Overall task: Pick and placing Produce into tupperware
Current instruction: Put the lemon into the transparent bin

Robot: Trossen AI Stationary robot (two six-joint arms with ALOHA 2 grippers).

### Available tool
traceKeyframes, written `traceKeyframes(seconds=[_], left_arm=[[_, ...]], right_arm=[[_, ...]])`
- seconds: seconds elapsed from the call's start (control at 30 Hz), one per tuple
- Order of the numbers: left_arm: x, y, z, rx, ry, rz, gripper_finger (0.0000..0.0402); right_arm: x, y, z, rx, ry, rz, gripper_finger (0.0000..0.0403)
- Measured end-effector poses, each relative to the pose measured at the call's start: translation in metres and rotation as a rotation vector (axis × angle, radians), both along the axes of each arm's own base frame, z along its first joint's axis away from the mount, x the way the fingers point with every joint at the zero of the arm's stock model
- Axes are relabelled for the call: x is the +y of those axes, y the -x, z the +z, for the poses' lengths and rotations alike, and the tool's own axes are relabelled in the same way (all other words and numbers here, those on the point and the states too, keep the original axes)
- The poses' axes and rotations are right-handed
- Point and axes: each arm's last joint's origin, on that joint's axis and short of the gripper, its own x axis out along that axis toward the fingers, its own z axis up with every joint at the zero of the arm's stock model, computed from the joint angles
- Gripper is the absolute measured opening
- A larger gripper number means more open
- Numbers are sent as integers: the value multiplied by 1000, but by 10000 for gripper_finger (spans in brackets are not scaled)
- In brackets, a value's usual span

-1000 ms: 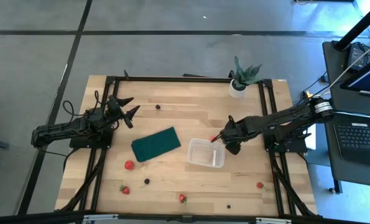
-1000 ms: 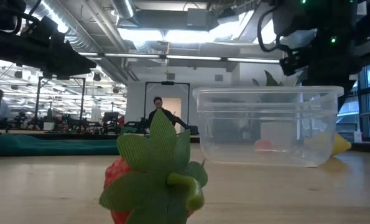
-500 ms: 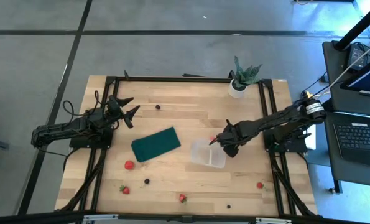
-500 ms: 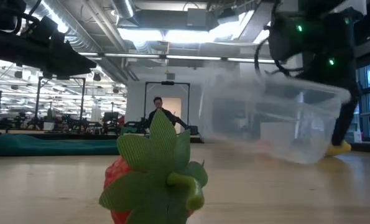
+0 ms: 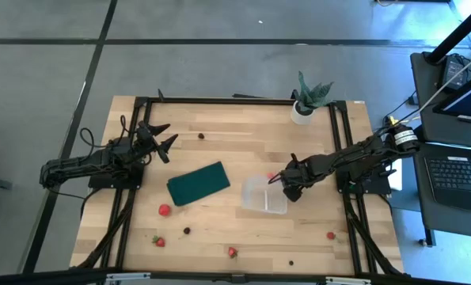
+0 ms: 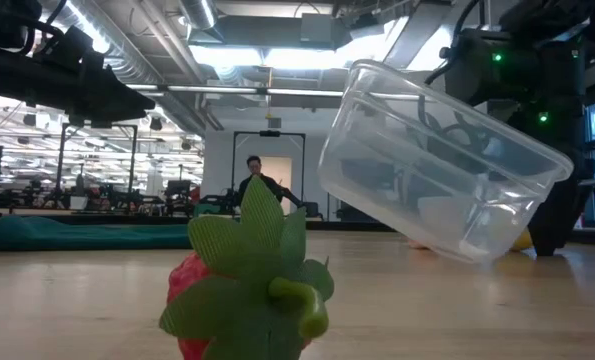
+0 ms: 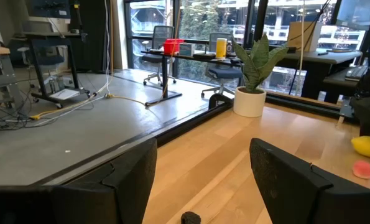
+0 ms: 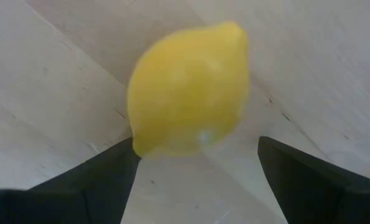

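Observation:
The clear tupperware (image 5: 260, 195) stands tipped, its left side raised (image 6: 377, 130), resting on its lower right edge (image 6: 469, 256). My right gripper (image 5: 283, 188) is open, low at the tub's right side. The yellow lemon (image 8: 188, 90) lies on the table just ahead of its fingertips; whether they touch it, I cannot tell. A small red fruit (image 5: 271, 176) lies beside the gripper. My left gripper (image 5: 164, 140) is open and empty, above the table's far left, near a dark berry (image 5: 201, 135). My right gripper leans against the tub's right side (image 5: 281, 198), slanting down from the table's right. The tub's own wall and the gripper hide the place of contact, so which part of the gripper meets it cannot be told. The tub tilts, its opening turned up and to the right.
A dark green pad (image 5: 198, 183) lies left of the tub. A red round fruit (image 5: 165, 210), strawberries (image 5: 159, 241) (image 5: 232, 252) (image 5: 330, 235) and dark berries (image 5: 187, 230) (image 5: 291, 262) lie scattered near the front. A potted plant (image 5: 306, 101) stands at the far edge.
My right gripper has gone down and a little toward the near edge, at the tub's right side. The tub, which stood flat, has tipped: its left side has lifted while its lower right edge stays on the table.

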Motion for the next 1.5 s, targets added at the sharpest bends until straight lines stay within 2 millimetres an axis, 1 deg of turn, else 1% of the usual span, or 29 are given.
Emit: traceKeyframes(seconds=[0.4,0.77,0.93,1.1,1.4,1.5], left_arm=[[0,0,0,0,0,0,250],[0,0,0,0,1,0,250],[0,0,0,0,1,0,250],[0,0,0,-1,1,0,250],[0,0,0,-2,2,0,250],[0,0,0,-2,2,0,250]], right_arm=[[0,-3,2,-21,20,6,332],[1,-16,4,-141,21,123,332],[-4,-16,4,-138,19,147,332],[-10,-14,1,-124,2,122,332],[-11,-14,1,-125,-7,106,332],[-11,-14,1,-125,-7,107,323]])
